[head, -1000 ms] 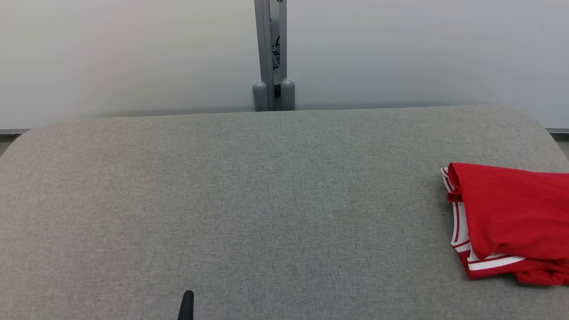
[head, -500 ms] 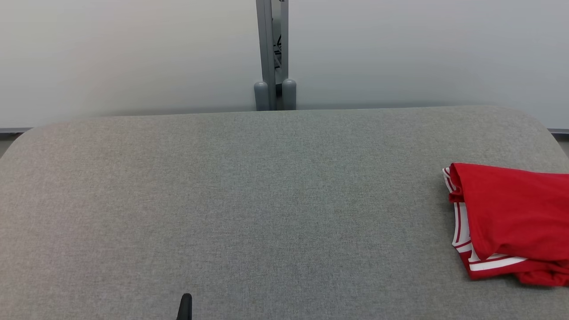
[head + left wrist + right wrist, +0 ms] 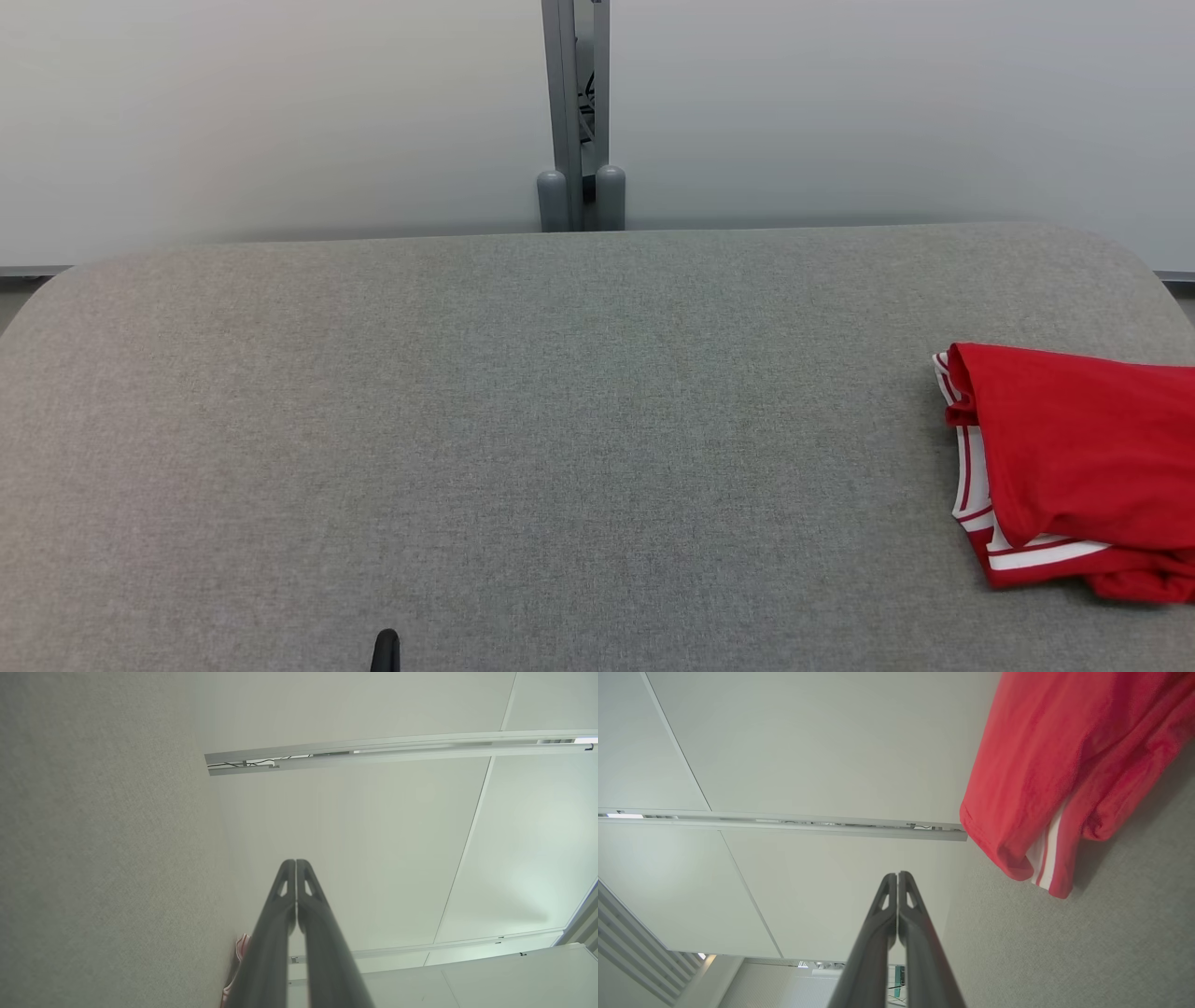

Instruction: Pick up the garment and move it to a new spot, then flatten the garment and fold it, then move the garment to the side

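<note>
The garment (image 3: 1083,467) is red with white stripes and lies folded at the right edge of the grey padded table (image 3: 523,420). It hangs large at the top right of the right wrist view (image 3: 1045,774), and a sliver of it peeks beside the fingers in the left wrist view (image 3: 240,952). My left gripper (image 3: 295,862) is shut and empty; its dark tip (image 3: 385,649) pokes up at the head view's bottom edge, far left of the garment. My right gripper (image 3: 897,875) is shut and empty too, apart from the garment.
A grey post with two rounded caps (image 3: 579,196) stands behind the table's far edge, in front of pale wall panels (image 3: 280,112). The table's corners are rounded.
The left gripper's tip has sunk lower at the head view's bottom edge. The head camera has shifted slightly, so the post and garment sit a touch further right. The garment has not moved.
</note>
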Available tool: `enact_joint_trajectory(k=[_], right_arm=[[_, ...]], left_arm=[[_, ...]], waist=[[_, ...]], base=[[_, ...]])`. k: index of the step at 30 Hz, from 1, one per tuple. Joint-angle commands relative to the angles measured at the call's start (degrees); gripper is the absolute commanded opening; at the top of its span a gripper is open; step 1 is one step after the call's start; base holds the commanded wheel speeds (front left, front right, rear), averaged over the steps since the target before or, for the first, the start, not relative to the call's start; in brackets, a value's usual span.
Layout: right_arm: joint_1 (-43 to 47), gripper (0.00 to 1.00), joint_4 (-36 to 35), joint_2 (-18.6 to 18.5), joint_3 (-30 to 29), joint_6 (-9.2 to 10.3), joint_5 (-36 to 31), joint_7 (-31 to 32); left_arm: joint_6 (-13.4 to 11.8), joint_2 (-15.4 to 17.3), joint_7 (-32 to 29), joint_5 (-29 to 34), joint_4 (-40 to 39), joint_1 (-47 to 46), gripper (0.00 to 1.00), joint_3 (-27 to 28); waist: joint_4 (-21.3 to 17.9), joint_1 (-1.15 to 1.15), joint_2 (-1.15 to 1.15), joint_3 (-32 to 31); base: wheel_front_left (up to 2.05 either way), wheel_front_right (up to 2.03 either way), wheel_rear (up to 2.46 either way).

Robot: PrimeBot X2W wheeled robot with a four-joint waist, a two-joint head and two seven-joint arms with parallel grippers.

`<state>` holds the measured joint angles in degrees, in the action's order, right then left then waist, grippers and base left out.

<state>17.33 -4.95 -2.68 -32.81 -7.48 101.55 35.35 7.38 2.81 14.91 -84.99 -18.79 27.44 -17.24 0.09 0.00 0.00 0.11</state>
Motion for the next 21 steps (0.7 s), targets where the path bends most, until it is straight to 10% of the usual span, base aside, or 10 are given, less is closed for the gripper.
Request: enact_joint_trajectory(k=[1,21], right_arm=[[0.6,0.0,-0.37,-0.45,-0.38,-0.02,1.11,0.65],[0.46,0.0,-0.36,-0.43,-0.29,-0.02,0.96,0.42]], left_arm=[[0.45,-0.03,0.21,-0.67,-0.4,0.38,0.0,0.16],[0.43,0.0,0.21,-0.54,-0.35,0.3,0.0,0.16]], waist=[[0.02,0.0,0.0,0.0],[0.02,0.0,0.0,0.0]], base=[[0.0,0.0,0.0],[0.0,0.0,0.0]])
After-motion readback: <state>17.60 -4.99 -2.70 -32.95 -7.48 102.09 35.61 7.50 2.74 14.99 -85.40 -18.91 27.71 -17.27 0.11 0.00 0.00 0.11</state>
